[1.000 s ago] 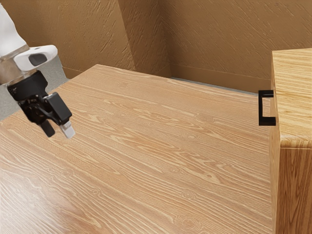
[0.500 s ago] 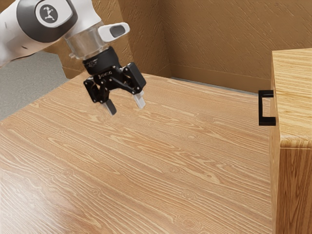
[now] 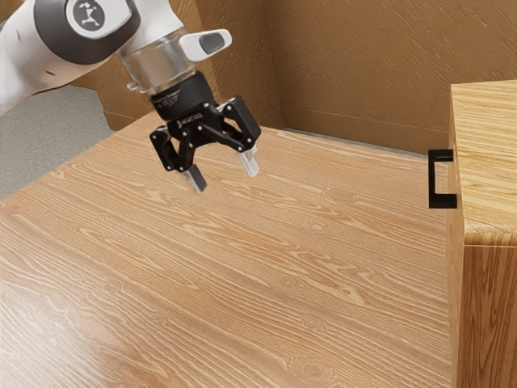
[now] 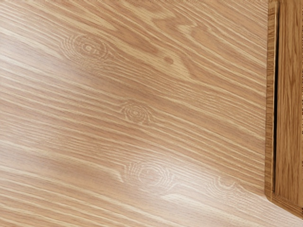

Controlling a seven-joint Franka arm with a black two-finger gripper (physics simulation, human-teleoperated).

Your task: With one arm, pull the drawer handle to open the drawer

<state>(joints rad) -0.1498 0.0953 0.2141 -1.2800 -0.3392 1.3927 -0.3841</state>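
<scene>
The end effector point(image 3: 224, 177) hangs over the desk point(image 3: 242, 291) with its two black fingers spread wide and nothing between them, the tips pointing down to the wood. The handle point(image 3: 432, 179) lies well apart from it, toward the exterior view's right and at nearly the same height, so the coming move is, I judge, a long sideways reach across the desk. The handle is a thin black bracket with square corners. Its long bar stands upright on the face of the cabinet point(image 3: 485, 145) that looks toward the arm, and its two short legs run into that face. Because the bar is upright, the fingers should probably close on it from its two sides (at present they point downward, so the hand would need to turn first). The drawer seems shut, since no front stands out from the cabinet around the handle. Desk and cabinet are both of light wood with strong wavy grain and round knots, smooth and a little glossy. The wrist view shows the same grain under the hand and a framed edge point(image 4: 286, 94), probably of the cabinet.
</scene>
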